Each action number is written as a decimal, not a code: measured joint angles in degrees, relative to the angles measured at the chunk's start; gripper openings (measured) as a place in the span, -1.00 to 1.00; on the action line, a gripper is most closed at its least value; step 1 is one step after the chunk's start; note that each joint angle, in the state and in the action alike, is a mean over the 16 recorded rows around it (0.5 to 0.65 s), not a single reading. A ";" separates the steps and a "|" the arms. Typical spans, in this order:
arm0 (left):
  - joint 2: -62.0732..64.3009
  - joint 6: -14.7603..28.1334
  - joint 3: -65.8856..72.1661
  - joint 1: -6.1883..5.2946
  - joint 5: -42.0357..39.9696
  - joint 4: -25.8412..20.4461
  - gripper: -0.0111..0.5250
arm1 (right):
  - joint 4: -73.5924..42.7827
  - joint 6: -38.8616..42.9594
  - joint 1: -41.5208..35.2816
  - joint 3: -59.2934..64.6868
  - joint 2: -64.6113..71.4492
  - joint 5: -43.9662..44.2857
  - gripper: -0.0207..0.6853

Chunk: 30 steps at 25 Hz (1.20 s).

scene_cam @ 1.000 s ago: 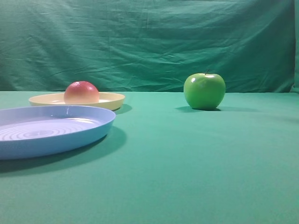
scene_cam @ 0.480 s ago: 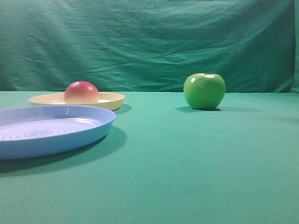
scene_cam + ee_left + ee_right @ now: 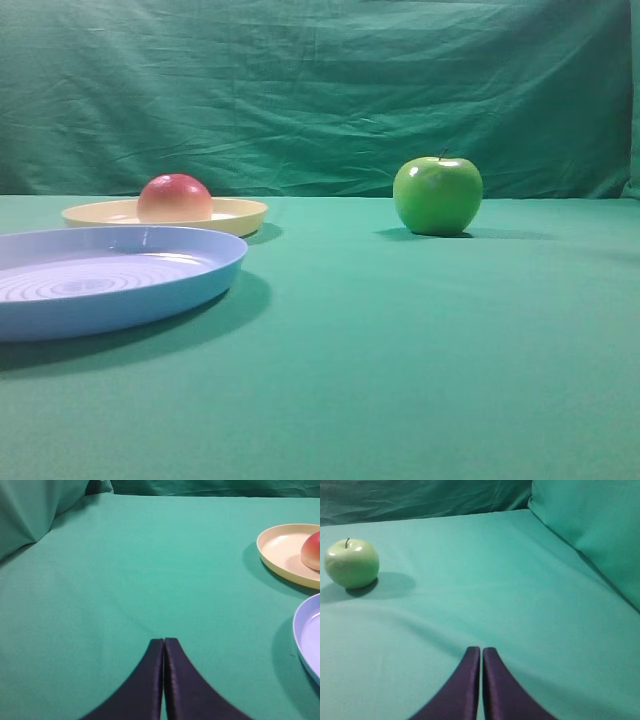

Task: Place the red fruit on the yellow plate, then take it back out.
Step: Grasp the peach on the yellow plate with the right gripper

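The red fruit (image 3: 174, 198) rests on the yellow plate (image 3: 240, 213) at the left of the exterior view. In the left wrist view the same red fruit (image 3: 312, 551) shows at the right edge, on the yellow plate (image 3: 280, 550). My left gripper (image 3: 163, 640) is shut and empty, low over bare green cloth, well to the left of the plate. My right gripper (image 3: 481, 649) is shut and empty too, over the cloth far from the plate. Neither gripper appears in the exterior view.
A larger light-blue plate (image 3: 200, 280) with rings lies in front of the yellow one; its rim (image 3: 300, 640) shows in the left wrist view. A green apple (image 3: 437, 195) stands right of centre, also seen as the apple (image 3: 351, 563). Green cloth folds rise at both sides.
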 joint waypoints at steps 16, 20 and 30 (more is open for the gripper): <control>0.00 0.08 0.00 0.00 0.00 0.00 -0.96 | 3.27 -1.87 1.44 -3.78 2.01 0.46 -0.94; 0.00 0.08 0.00 0.00 0.00 0.00 -0.96 | 4.37 -3.12 3.80 -8.37 5.43 0.65 -0.94; 0.00 0.08 0.00 0.00 0.00 0.00 -0.96 | 5.14 -7.19 14.01 -25.10 22.24 4.81 -0.94</control>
